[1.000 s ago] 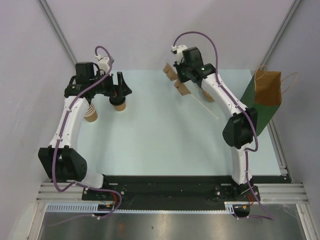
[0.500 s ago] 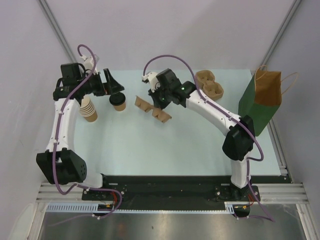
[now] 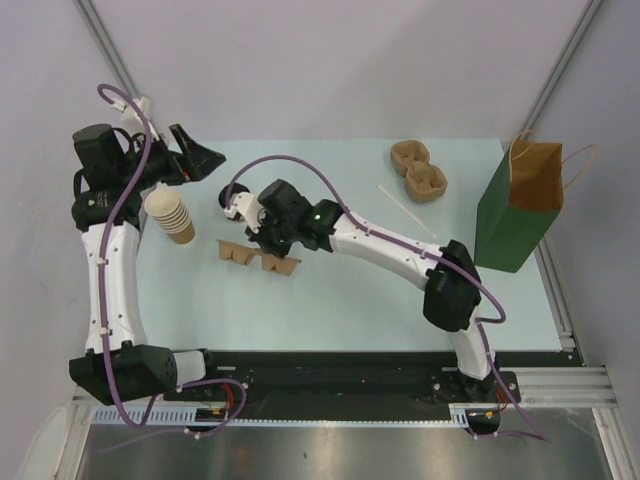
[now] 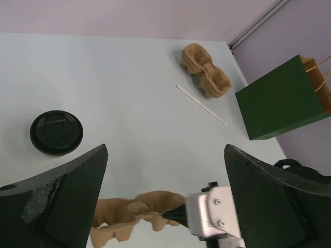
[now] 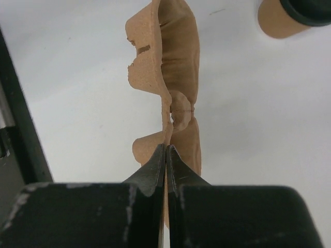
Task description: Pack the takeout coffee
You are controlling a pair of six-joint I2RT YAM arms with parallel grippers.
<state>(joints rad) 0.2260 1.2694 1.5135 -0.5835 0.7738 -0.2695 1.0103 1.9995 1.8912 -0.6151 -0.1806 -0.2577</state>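
Cup carrier (image 3: 258,257) sat pinched by its edge in right jaws, shut tight on it, mid-left of tabletop (image 3: 330,290). Takeout coffee (image 4: 56,133) stood upright just beyond, black lid on, ungripped. Stack of pale cups (image 3: 172,215) stood further left. Left jaws were wide apart, holding nothing, over far-left corner. Second carrier (image 3: 418,170), straw (image 3: 405,210) and green bag (image 3: 518,205) were far right.

No text, label, brand or number can be read anywhere. The black lid of the takeout coffee (image 4: 56,133) carries raised marks, too blurred to make out.
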